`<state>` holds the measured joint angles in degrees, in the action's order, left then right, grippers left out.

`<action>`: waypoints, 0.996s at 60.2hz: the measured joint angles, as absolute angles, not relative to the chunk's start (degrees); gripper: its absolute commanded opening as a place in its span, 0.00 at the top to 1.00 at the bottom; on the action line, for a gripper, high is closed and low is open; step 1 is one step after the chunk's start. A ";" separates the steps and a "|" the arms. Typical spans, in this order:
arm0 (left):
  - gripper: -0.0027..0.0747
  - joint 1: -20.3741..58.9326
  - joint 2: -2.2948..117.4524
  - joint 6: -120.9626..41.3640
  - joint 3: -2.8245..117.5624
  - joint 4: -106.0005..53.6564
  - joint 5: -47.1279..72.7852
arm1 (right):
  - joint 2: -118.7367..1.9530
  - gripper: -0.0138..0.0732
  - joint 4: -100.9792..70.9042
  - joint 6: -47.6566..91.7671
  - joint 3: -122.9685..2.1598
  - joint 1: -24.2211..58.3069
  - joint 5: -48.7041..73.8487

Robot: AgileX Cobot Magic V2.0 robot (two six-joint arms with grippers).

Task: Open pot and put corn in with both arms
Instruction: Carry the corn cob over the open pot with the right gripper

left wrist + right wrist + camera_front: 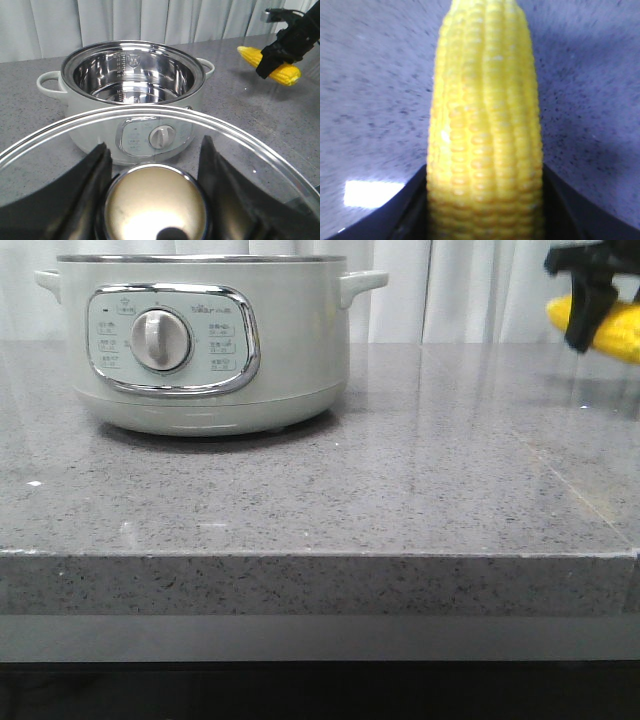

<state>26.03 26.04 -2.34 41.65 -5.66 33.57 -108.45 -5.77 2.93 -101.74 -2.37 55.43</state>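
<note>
Lid knob [156, 210], rounded and metallic, sits nearest in the left wrist view, gripped between the two dark fingers [87, 192] of the left hand [156, 200], which is closed on it; the glass lid [165, 127] spreads out around the knob, its rim arcing across the frame. Holding the lid by its knob, clear of the pot, leaves the opening free for the other arm, I judge.

Beyond the lid stands the pot [132, 95] on the grey speckled counter [420, 480], uncovered, its bare steel bowl showing level marks and a small emblem too fine to read. On its front, the chrome-framed panel [172, 338] carries a round dial [160, 339] ringed by small printed labels and a short brand line above; none of it is legible.

Farther off, toward the robot's right, the right hand [592, 300] is clamped across the middle of the corn [608, 328], carrying it tilted and above the counter, well apart from the pot. Gripping mid-cob keeps it balanced for the carry, probably. Pale curtains [480, 290] hang behind.
</note>
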 measured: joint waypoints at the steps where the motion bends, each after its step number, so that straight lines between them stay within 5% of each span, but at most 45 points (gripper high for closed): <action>1: 0.72 26.03 26.04 -2.34 41.65 -5.66 33.57 | -107.84 0.45 -5.88 2.93 -101.74 -2.24 55.82; 36: 0.72 26.03 26.04 -2.34 41.65 -5.66 33.57 | -80.59 0.45 -17.45 11.18 -88.48 8.33 56.59; 60: 0.72 26.03 26.04 -2.34 41.65 -5.66 33.57 | -78.00 0.45 -22.18 16.81 -87.06 22.38 47.29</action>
<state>26.03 26.04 -2.34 41.65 -5.66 33.57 -78.00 -22.18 16.81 -87.06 22.38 47.29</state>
